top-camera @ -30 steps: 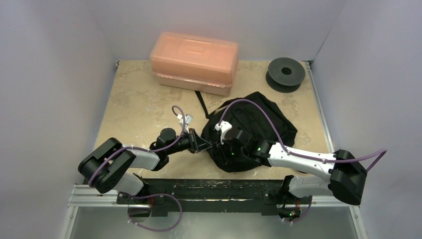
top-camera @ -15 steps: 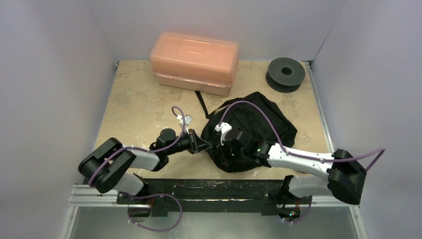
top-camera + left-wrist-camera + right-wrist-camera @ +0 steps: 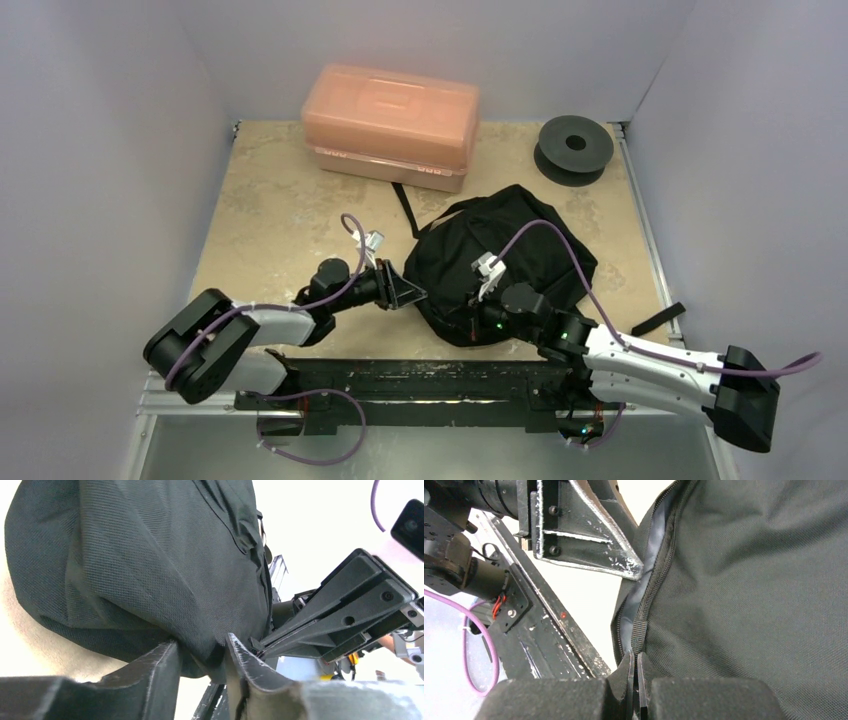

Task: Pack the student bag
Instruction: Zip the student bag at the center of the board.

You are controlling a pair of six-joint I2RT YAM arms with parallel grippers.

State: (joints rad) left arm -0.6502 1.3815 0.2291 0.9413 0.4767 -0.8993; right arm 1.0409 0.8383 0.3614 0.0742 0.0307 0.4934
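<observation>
With right claw [image 3: 634,656] clenched on zip tab [image 3: 639,630] of student bag [image 3: 520,235] and left claw [image 3: 200,649] parted round its fabric, pinch left firm, then pull along zip [image 3: 656,575].

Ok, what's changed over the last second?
The right gripper closed on the zip tab, and its arm swung right and back toward the near edge. The left gripper parted its jaws at the bag's left edge. Bag, box and spool stayed put.
</observation>
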